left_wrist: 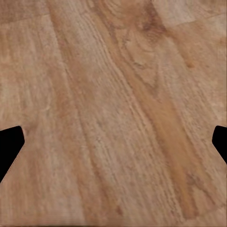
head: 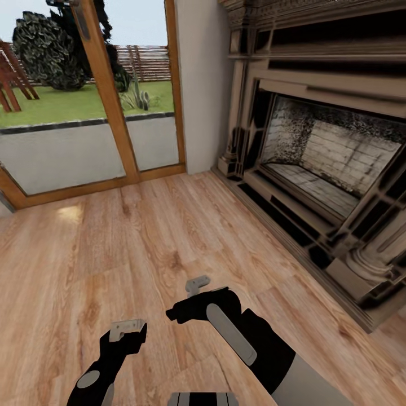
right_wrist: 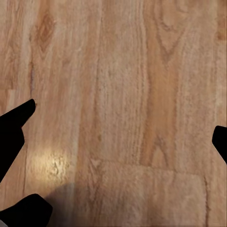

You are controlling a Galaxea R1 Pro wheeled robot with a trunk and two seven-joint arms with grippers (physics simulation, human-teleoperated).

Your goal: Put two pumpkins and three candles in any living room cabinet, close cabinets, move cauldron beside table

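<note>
Wooden floor (head: 141, 242) between fireplace (head: 316, 163) and glass door (head: 84, 113).

You face a bare plank floor (head: 141, 237) with both arms low in front of you. Your left gripper (head: 127, 327) and right gripper (head: 197, 285) hang over the boards, each empty, fingers black. To your right stands a large fireplace (head: 316, 158), its brick-lined firebox open and unlit. Ahead on your left, a wood-framed glass door (head: 107, 101) looks out on a lawn (head: 67, 104), a fence (head: 144, 59) and a dark shrub (head: 48, 51).
</note>
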